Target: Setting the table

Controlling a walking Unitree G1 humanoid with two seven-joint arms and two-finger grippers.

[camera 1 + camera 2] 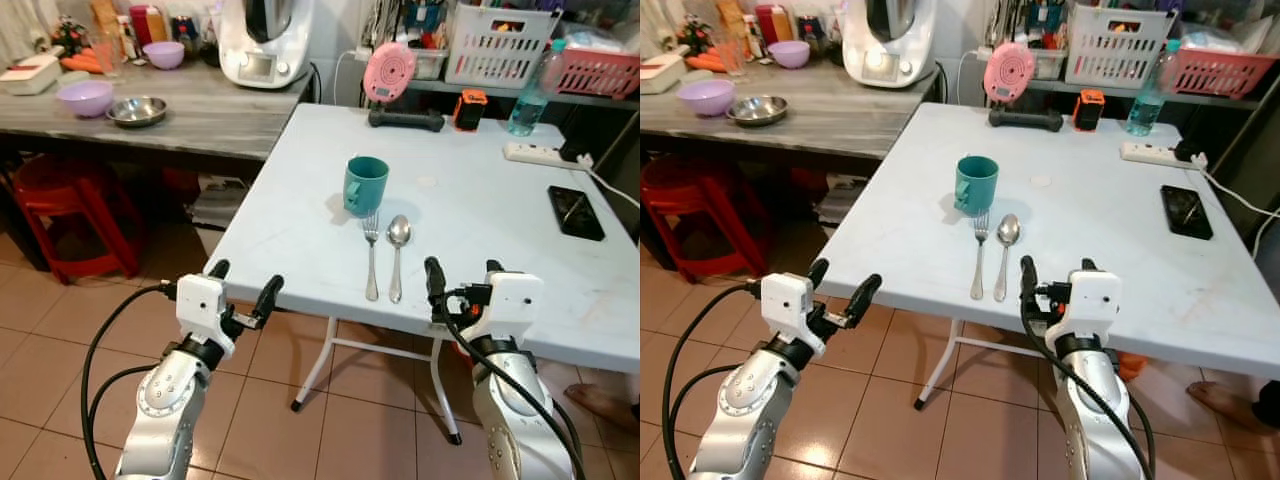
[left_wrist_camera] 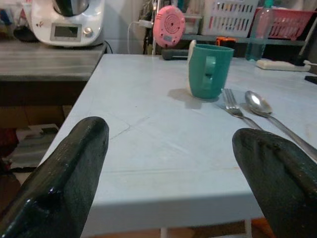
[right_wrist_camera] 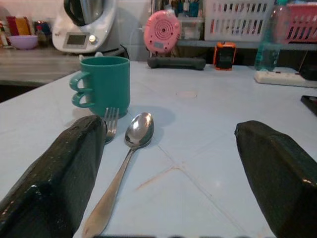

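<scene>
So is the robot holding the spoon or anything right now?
No, nothing is held. Both the left gripper and the right gripper are open at the table's near edge, and the spoon, fork and green mug lie untouched.

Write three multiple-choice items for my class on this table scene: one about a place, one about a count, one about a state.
1. Where does the silver metal spoon lie?
A. inside the cup
B. beside the silver metal fork, on the robot's right of it
C. on the floor

2. How many teal ceramic cups stand on the white folding table?
A. one
B. two
C. three

3. What state is the left tool in?
A. shut on the fork
B. open, holding nothing
C. shut on the cup

Answers: 1 B, they lie parallel before the cup; 2 A, a single cup stands there; 3 B, its fingers are apart off the table's corner.
</scene>
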